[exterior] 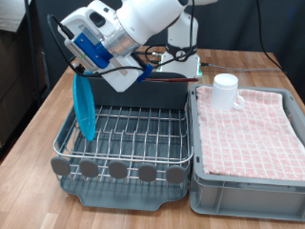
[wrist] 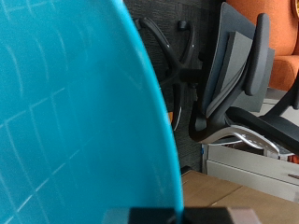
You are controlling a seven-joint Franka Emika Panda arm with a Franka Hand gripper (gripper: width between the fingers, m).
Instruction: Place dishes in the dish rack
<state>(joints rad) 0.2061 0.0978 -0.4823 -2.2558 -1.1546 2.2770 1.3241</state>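
A wooden table [exterior: 33, 114] carries the work area, with a dark curtain behind it in the exterior view. The wrist view looks past the table edge to black and grey office chairs [wrist: 238, 89] and an orange surface in the room beyond.

On the table the dish rack [exterior: 124, 138], a dark grey tray with a silver wire grid and a row of round grey tabs [exterior: 116, 171] along its near edge, stands towards the exterior view's left. Just beside it, on the exterior view's right, sits a grey bin [exterior: 250, 176] lined with pink checked cloth [exterior: 253, 129]. A small white mug [exterior: 225, 91] stands upside down on that cloth near the bin's far corner, apart from the rack.

The gripper [exterior: 84, 65] hangs over the rack's left end as the exterior view shows it, angled downward. The light-blue plate [exterior: 84, 107] hangs on edge beneath it, its upper rim at the fingers and its lower rim down among the wires at the rack's left side; whether it rests on the grid cannot be told. The jaws appear closed on the plate's rim, though the contact itself is partly hidden by the hand. In the wrist view the plate [wrist: 75, 121] fills most of the picture, its curved edge sweeping across the chairs behind, and a dark strip of the gripper shows at the frame's lower edge.
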